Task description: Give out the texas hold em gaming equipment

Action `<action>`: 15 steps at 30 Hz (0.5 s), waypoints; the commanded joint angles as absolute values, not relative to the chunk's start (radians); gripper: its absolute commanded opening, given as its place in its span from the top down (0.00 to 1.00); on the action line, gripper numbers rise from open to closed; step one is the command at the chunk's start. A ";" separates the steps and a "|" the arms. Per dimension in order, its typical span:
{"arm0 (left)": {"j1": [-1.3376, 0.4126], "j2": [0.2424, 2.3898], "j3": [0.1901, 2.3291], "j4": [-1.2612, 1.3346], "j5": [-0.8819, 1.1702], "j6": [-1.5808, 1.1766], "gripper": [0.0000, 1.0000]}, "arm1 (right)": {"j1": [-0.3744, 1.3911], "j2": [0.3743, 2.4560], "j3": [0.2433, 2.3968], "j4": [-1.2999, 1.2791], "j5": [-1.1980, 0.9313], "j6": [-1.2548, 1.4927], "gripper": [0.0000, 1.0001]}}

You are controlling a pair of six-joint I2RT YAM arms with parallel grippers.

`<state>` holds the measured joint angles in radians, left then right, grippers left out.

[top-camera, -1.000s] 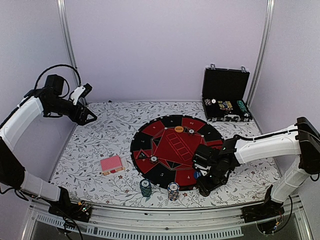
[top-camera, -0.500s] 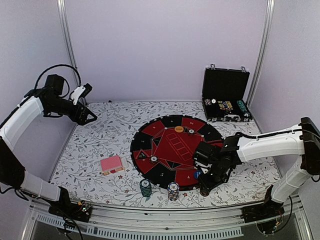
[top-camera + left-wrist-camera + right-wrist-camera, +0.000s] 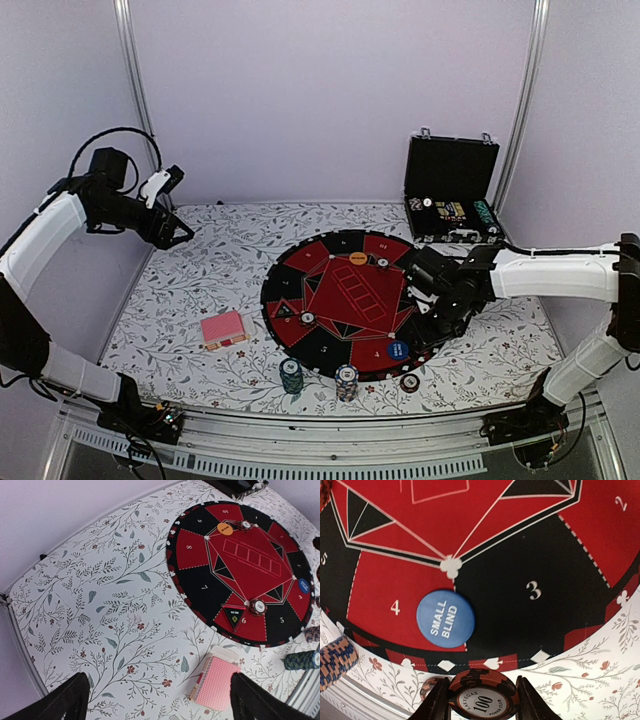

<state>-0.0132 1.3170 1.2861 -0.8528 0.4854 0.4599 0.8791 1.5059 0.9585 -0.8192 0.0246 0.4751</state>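
Down at the near rail it's tight: the dark green stack, the blue-white stack and a loose chip all sit on the thin strip of floral cloth between the mat and the table's edge, the loose chip just off the mat's rim. A touch farther in, the blue button disc lies flat on the mat by the line between sectors 3 and 4, close to the rim. Above the mat's right edge hangs the right gripper, fingers closed partway around a brown-red chip, face up, a pad against each side. Left of the mat, the card deck rests alone on the cloth, with plenty of bare cloth around and beyond it. Farther across the mat, the orange button disc sits beside a far chip. Far right, the black case stands open at the table's back edge. Far left and high, the left gripper is spread fully wide, holding nothing.
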 commanded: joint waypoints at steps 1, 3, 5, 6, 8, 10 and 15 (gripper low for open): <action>-0.023 1.321 1.311 -0.865 0.489 0.463 0.00 | 0.816 1.529 0.996 -0.752 0.058 0.411 0.80; -0.023 1.321 1.316 -0.870 0.487 0.464 0.00 | 0.792 1.557 1.001 -0.732 0.064 0.389 0.80; -0.023 1.319 1.319 -0.873 0.483 0.467 0.00 | 0.770 1.582 0.997 -0.713 0.066 0.379 0.80; -0.023 1.318 1.320 -0.874 0.481 0.468 0.00 | 0.765 1.590 0.992 -0.704 0.067 0.376 0.81; -0.023 1.317 1.319 -0.876 0.482 0.468 0.00 | 0.757 1.604 0.982 -0.696 0.075 0.372 0.81; -0.023 1.318 1.318 -0.876 0.483 0.468 0.00 | 0.755 1.612 0.969 -0.687 0.071 0.369 0.80; -0.023 1.324 1.321 -0.876 0.487 0.468 0.00 | 0.749 1.622 0.940 -0.655 0.071 0.377 0.79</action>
<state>-0.0132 1.3170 1.2938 -0.8581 0.4835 0.4606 0.7578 1.6077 0.9623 -0.7017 0.0547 0.3836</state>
